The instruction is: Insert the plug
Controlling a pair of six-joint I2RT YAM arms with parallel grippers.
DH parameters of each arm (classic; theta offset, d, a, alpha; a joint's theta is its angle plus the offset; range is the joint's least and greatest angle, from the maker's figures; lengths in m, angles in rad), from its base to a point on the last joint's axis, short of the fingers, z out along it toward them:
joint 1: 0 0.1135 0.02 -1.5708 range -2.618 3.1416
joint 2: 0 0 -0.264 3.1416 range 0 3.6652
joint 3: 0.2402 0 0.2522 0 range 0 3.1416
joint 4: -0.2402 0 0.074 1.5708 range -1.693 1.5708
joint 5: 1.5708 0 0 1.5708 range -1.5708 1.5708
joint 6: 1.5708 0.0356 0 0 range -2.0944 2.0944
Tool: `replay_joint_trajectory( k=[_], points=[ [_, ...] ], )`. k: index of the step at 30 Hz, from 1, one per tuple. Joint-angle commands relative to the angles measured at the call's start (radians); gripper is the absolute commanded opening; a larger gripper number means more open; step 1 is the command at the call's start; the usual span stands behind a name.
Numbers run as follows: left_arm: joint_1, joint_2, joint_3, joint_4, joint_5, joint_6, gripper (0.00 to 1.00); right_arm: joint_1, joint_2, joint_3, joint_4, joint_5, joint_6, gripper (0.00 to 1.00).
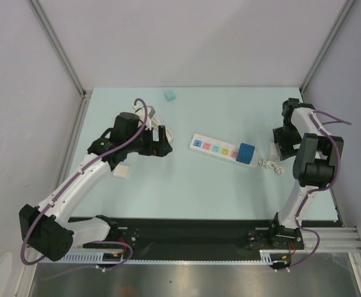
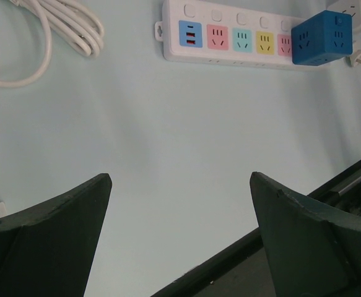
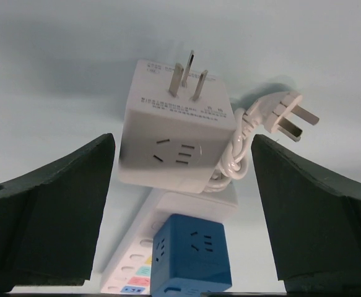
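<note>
Surface: pale mint-green flat tabletop point(image 1: 186, 192).
Centre: long white plastic power strip with coloured sockets point(image 1: 214, 149), lying flat.
Strip's right end: white cube-shaped plastic adapter point(image 3: 174, 133), prongs exposed; white two-pin plug on a cord point(image 3: 288, 111) just beside it.
Far side: small teal cube point(image 1: 169, 96).
Left: coiled white cable point(image 2: 69, 25); small white block point(image 1: 123, 171).

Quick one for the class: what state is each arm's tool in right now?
Left tool: open, holding nothing.
Right tool: open, straddling the white adapter, not gripping it.

Small teal cube point(image 1: 169, 96) far back on the pale table point(image 1: 217, 192); white block point(image 1: 122, 171) near its left side
</note>
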Motion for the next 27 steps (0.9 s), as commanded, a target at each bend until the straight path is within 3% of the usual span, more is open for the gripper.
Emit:
replay_joint_trajectory(
  k=[1, 5, 7, 8, 9, 15, 19, 21, 27],
  points=[
    [0.007, -0.027, -0.003, 0.03, 0.016, 0.013, 1.0, -0.014, 0.011, -0.003, 0.019, 0.046, 0.044, 0.94],
    [0.01, -0.024, -0.008, 0.035, 0.031, 0.018, 0.99, -0.032, 0.002, -0.052, 0.132, 0.038, -0.017, 0.88],
    [0.01, -0.021, -0.008, 0.038, 0.041, 0.018, 0.99, -0.041, -0.018, -0.09, 0.214, 0.017, -0.078, 0.72],
    [0.01, -0.021, -0.006, 0.039, 0.042, 0.018, 0.98, -0.043, -0.027, -0.103, 0.235, -0.012, -0.092, 0.59],
    [0.01, -0.021, -0.006, 0.042, 0.045, 0.02, 0.98, -0.046, -0.038, -0.115, 0.257, -0.023, -0.109, 0.39],
    [0.009, -0.038, 0.003, 0.05, 0.065, 0.007, 0.97, -0.058, -0.182, -0.162, 0.34, -0.092, -0.265, 0.0],
    [0.009, -0.061, 0.019, 0.081, 0.14, -0.019, 0.95, -0.057, -0.344, -0.211, 0.43, -0.231, -0.402, 0.0],
    [0.009, -0.081, 0.02, 0.107, 0.198, -0.048, 0.95, -0.054, -0.478, -0.286, 0.536, -0.378, -0.465, 0.0],
    [-0.003, -0.16, -0.02, 0.289, 0.289, -0.108, 0.91, 0.009, -0.758, -0.461, 0.766, -0.62, -0.44, 0.0]
  ],
)
